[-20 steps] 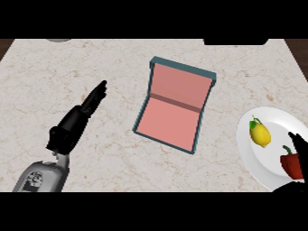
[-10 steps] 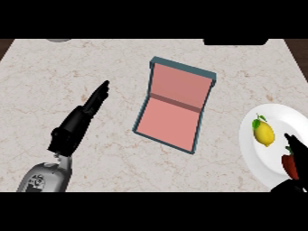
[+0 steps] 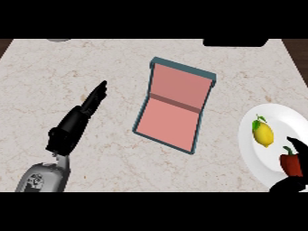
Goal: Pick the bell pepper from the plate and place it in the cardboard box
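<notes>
A red bell pepper with a green stem lies on the white plate at the right edge, beside a yellow lemon. My right hand sits over the plate's lower right, its fingers against the pepper's right side and its thumb low by the plate's rim; whether they curl round the pepper is hidden. The cardboard box lies open in the middle, pink inside with a teal rim. My left hand rests at the left, fingers straight and pointing up-right, holding nothing.
A dark object sits at the counter's far edge, top right. A grey round thing peeks in at the top left. The marble counter ends in dark wood at both sides.
My right hand is still over the plate's lower right, by the pepper. The left hand and the box have stayed where they were.
</notes>
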Available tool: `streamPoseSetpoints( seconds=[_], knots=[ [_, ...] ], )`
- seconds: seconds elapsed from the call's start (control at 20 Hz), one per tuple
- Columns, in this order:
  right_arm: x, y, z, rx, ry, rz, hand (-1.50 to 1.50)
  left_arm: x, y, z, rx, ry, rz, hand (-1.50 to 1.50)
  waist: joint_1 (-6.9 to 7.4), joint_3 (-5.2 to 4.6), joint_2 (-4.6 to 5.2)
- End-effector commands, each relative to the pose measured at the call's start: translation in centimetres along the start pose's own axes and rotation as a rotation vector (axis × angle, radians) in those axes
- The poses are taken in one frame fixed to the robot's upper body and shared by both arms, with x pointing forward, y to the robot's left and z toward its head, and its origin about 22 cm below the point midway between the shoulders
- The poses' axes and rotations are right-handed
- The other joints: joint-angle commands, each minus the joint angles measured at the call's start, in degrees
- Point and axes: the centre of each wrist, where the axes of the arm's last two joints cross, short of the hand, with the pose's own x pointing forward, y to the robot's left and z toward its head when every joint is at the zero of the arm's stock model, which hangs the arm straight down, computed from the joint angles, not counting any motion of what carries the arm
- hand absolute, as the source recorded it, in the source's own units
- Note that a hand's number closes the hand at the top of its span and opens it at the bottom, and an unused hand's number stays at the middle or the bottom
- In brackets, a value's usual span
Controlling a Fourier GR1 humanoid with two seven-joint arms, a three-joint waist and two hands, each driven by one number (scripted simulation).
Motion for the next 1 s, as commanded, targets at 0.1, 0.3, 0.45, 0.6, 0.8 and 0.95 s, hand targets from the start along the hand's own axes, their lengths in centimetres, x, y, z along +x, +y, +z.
streamPoseSetpoints(
  seconds=[0.1, 0.3, 0.45, 0.6, 0.8, 0.95],
  knots=[
    [-0.8, 1.6, -0.2, 0.04, -0.013, 0.043, 1.5, 0.2, 1.1, -0.7, 0.001, 0.003, -0.003, 0.0, -0.13, 0.76, 0.34],
    [-1.7, 1.6, -0.1, -0.025, -0.033, 0.054, 1.5, -0.3, -0.5, -0.4, -0.003, 0.006, 0.005, 0.0, -0.14, 0.76, 0.31],
    [11.1, 4.9, 6.0, -0.024, -0.311, 0.032, 1.5, 0.8, -0.4, -1.4, -0.006, -0.002, 0.001, 0.0, 0.52, 0.61, 0.2],
    [16.6, 5.2, 8.6, -0.018, -0.486, 0.071, 1.5, 0.7, -1.1, -1.2, -0.065, -0.019, -0.001, 0.0, 4.67, 0.64, 0.4],
    [19.5, 4.6, 11.2, -0.133, -0.517, 0.124, 1.5, 0.9, -1.0, -1.5, -0.064, -0.016, -0.002, 0.0, 3.57, 0.69, -0.03],
    [22.1, 4.4, 14.4, -0.242, -0.524, 0.12, 1.5, 0.8, -1.2, -1.5, -0.063, -0.011, 0.0, 0.0, 3.44, 0.73, -0.02]
  ],
)
